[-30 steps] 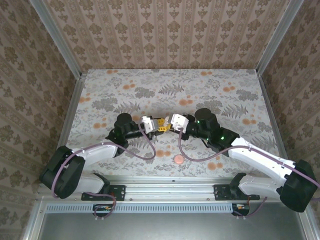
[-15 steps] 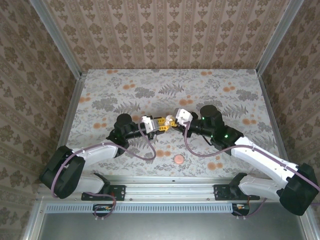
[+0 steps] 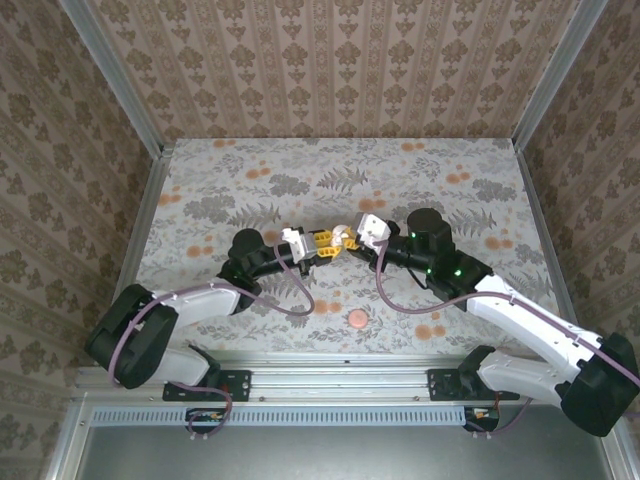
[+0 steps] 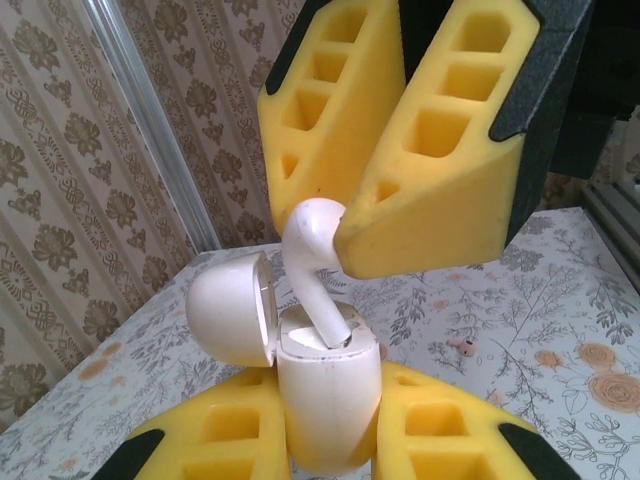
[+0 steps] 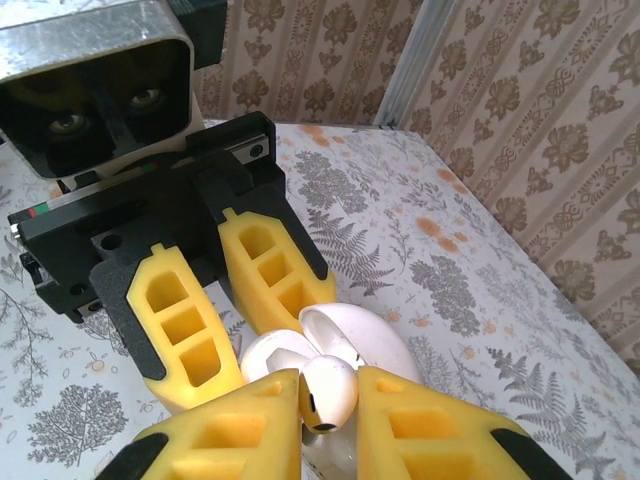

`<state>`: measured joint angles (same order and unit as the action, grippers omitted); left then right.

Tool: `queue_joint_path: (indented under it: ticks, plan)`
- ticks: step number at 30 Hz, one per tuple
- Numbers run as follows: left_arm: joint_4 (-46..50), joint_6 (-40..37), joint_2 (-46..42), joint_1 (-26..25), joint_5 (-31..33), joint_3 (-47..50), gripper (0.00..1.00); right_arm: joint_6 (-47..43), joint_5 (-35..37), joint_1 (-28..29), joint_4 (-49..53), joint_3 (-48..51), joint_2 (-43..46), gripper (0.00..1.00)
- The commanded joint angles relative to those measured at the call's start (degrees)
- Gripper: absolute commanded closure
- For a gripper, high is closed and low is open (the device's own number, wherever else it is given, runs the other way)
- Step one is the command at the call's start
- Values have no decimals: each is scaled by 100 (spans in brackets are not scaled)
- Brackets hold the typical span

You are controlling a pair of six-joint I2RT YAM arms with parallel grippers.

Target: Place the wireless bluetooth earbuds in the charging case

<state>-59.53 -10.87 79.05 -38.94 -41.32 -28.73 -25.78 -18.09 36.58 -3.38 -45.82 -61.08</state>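
My left gripper (image 4: 330, 435) is shut on the white charging case (image 4: 330, 400), which stands upright between its yellow pads with its lid (image 4: 232, 310) swung open to the left. My right gripper (image 5: 330, 405) is shut on the head of a white earbud (image 5: 330, 388). That earbud (image 4: 315, 250) leans over the case with its stem tip in the case's right-hand slot. In the top view both grippers, left (image 3: 322, 246) and right (image 3: 347, 238), meet tip to tip at mid-table. A tiny pale pinkish bud (image 4: 465, 346) lies on the table beyond the case.
A round pink disc (image 3: 356, 319) lies on the flowered tablecloth (image 3: 300, 180) near the front rail. Wallpapered walls with metal corner posts (image 3: 120, 90) close in the table on three sides. Purple cables hang below both wrists.
The right gripper has moved up slightly, keeping the earbud over the open case. The left gripper with the case has edged slightly upward.
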Motion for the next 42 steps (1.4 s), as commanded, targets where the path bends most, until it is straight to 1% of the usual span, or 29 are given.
queue_joint_path:
  ticks: [1, 12, 19, 26, 34, 42]
  plan:
    - [-725, 194, 2, -92, -240, -54, 100, -361, 76, -50, 444, -79, 79, 81]
    - [-742, 327, 23, -96, -430, -105, 100, -1094, 60, -72, 773, -110, 184, 81]
    - [-640, 283, -19, -94, -546, -126, 100, -1534, -162, -160, 1111, -314, 159, 80]
    - [-530, 231, -47, -89, -606, -141, 100, -1935, -239, -220, 1605, -580, 97, 80]
    - [-411, 129, -99, -89, -573, -135, 100, -2005, -353, -221, 1735, -748, 78, 81]
    - [-453, 52, -74, -96, -118, 81, 100, -1768, -327, -229, 1553, -692, 148, 83]
